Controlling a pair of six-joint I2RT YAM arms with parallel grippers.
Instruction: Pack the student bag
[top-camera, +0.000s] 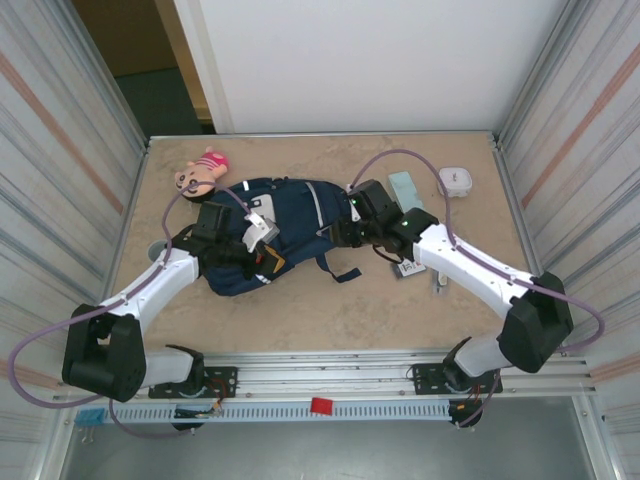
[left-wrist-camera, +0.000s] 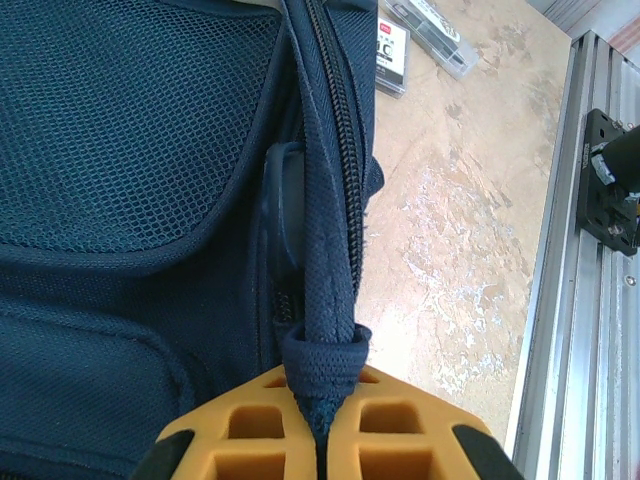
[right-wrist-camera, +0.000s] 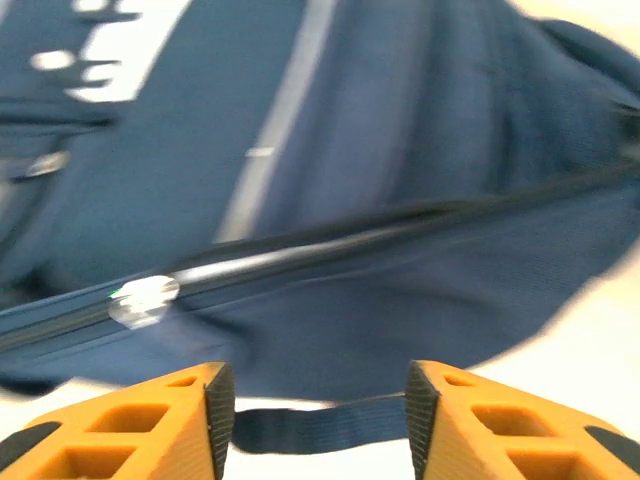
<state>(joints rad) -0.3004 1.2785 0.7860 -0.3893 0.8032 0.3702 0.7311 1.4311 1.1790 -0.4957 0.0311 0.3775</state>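
**Top external view.** The student bag (top-camera: 290, 215) lies flat at mid-table (top-camera: 330, 310) between the two arms, with a doll (top-camera: 203, 172) just beside its far-left corner. The left gripper (top-camera: 268, 262) is set at the bag's near edge, its forearm stretched low. The right gripper (top-camera: 348, 230) is set at the bag's right end, its wrist bent inward.

**Left wrist view.** The left gripper (left-wrist-camera: 322, 415) is clamped on a webbing strap (left-wrist-camera: 325, 290) beside the zipper (left-wrist-camera: 335, 90). This strap is best held taut, so that the bag is anchored while the opening is worked.

**Right wrist view (blurred).** The right gripper (right-wrist-camera: 315, 400) is seen with fingers parted and nothing gripped. A strap loop (right-wrist-camera: 320, 425) lies between them. The jaws should be squared over their target before closing. Whether loop or zipper is meant cannot be told.
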